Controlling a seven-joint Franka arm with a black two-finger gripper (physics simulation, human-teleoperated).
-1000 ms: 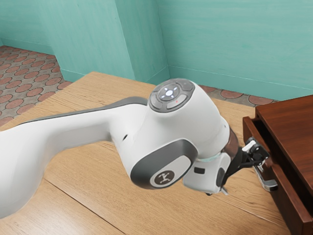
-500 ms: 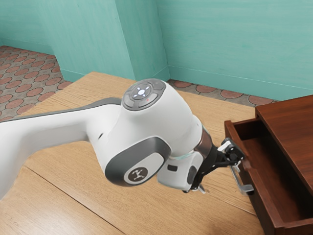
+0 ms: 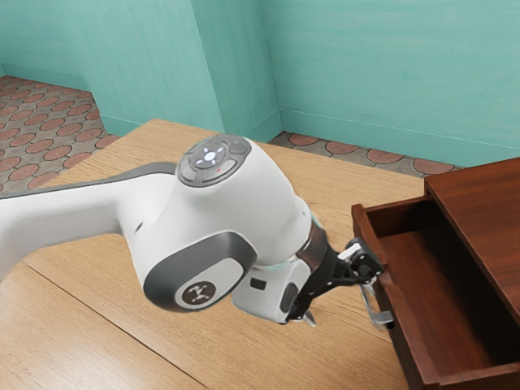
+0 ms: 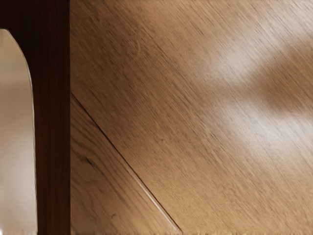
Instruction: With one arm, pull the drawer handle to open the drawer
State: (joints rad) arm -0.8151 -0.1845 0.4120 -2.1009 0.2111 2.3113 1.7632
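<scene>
While the drawer [image 3: 439, 309] stands well out of its dark wooden cabinet [image 3: 479, 211], its bare inside shows from above, and its front panel faces the arm. A slim silver handle [image 3: 374, 301] is fixed on the outer face of that front panel. It runs along the panel and ends in a small foot near the drawer's near corner.

The black two-finger tool [image 3: 363, 266] is open, with one finger hooked on the handle's upper part and the other clear of the bar. It sits just outside the drawer front, touching the handle.

Behind the tool, the white and grey arm [image 3: 219, 236] stretches away from the drawer toward the exterior view's left. Its round joint cap with a small light faces upward. The arm hangs low over a pale wooden desk [image 3: 97, 349], and the drawer's cabinet stands on that desk at the exterior view's right.

From the camera on the hand, the drawer front [image 4: 51, 98] shows as a dark brown strip. A pale, blurred part of the handle [image 4: 14, 147] lies against it. Beside the strip spreads the desk [image 4: 195, 122], with a seam between two boards running slantwise across its grain.

Beyond the desk, well away from the drawer, teal walls [image 3: 366, 57] meet a floor [image 3: 41, 138] of reddish scalloped tiles.
</scene>
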